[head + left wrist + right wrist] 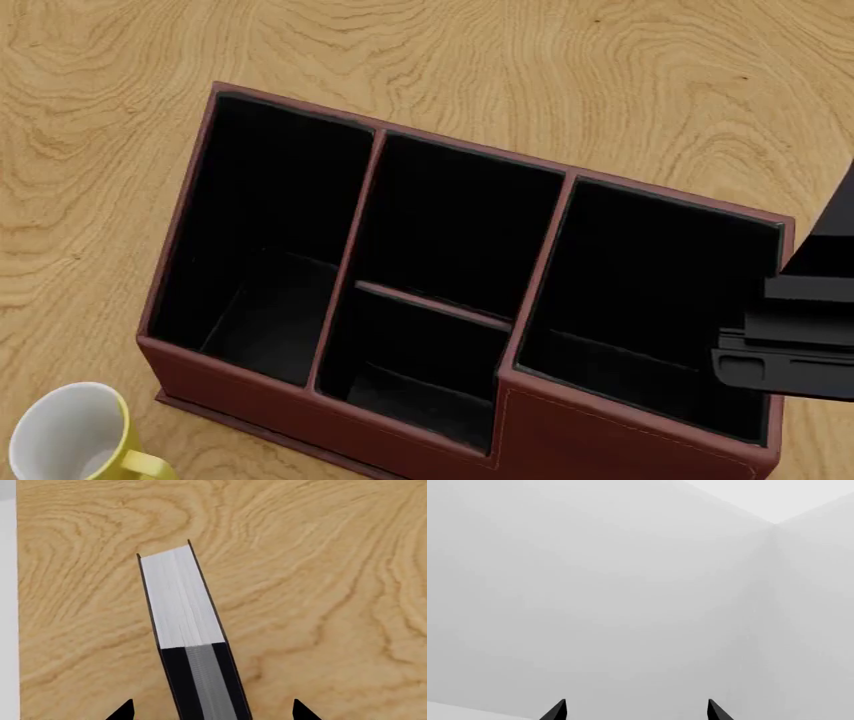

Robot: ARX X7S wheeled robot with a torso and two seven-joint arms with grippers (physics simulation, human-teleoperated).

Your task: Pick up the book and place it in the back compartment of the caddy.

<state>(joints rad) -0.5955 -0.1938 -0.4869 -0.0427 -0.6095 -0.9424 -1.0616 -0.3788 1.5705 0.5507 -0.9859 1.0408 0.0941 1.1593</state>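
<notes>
Wood-grain table [320, 555] below, the book [181, 600] standing on edge between the left gripper [212, 711]'s spread tips, not clamped yet, while the caddy [627, 430] waits elsewhere, back compartment [461, 225] empty, right gripper [636, 711] parted, idle.

Caddy [400, 420] on table [641, 80], mug [74, 440] just front-left of it, book [180, 600] over table

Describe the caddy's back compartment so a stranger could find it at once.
On the wooden table stands a red-brown caddy with four black cells. Its middle column is split by a short cross divider; the back compartment is the farther half, unlike the full-length side cells.
</notes>
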